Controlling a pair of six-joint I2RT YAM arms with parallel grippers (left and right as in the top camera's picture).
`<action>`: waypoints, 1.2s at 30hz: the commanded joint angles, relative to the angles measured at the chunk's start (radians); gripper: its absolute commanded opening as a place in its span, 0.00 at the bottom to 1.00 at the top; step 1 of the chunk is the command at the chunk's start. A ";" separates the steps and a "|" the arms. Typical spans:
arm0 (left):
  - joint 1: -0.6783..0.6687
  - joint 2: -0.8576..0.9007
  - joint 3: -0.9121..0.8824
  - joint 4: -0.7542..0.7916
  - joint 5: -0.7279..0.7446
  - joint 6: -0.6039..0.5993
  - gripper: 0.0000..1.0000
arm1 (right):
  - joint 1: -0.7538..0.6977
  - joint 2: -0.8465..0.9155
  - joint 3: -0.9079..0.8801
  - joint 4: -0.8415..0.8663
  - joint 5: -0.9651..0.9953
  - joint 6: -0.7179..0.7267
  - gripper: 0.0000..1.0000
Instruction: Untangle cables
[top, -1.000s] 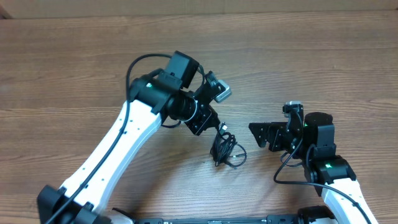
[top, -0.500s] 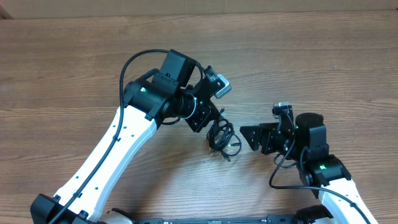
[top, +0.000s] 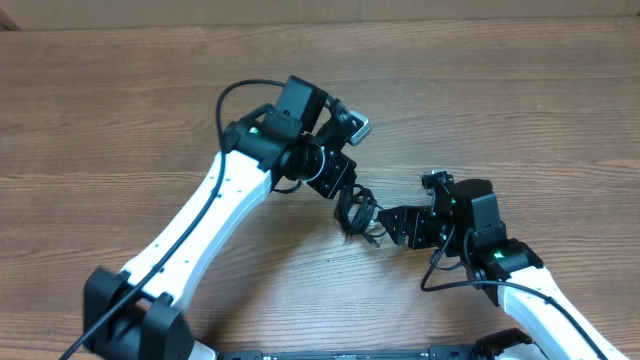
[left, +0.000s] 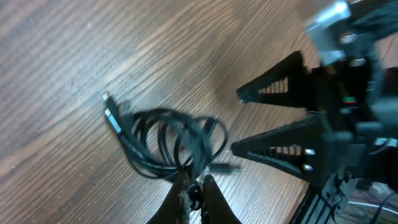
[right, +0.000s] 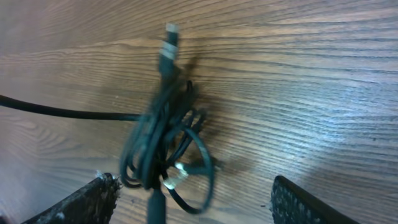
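The cables (top: 359, 214) are seen just below the centre of the overhead view as one small black knot of thin looped cords against the wooden table (top: 520, 90). The knot is lifted off the wood.

In the left wrist view the cords are spread in overlapping coils, and a plug end (left: 111, 115) sticks out at the upper left. In the right wrist view a silver-tipped plug (right: 176, 177) is caught low in the bundle.

The left gripper (left: 194, 190) is closed, with a strand of the knot pinched between its fingers at the bottom edge. The right gripper (left: 236, 121) is held wide open just beside the bundle, with nothing between its jaws.

Both wrist views are blurred, so the separate cords cannot be counted. The fingers are cut off by the lower frame edges.
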 joint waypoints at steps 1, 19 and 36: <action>-0.015 0.046 -0.005 0.004 0.021 -0.027 0.04 | 0.005 0.018 0.029 0.011 0.055 0.001 0.75; -0.020 0.055 -0.005 0.041 0.107 -0.035 0.04 | 0.005 0.040 0.029 0.037 0.084 -0.003 0.56; -0.023 0.055 -0.005 0.140 0.233 -0.079 0.04 | 0.005 0.117 0.029 0.031 0.066 -0.002 0.50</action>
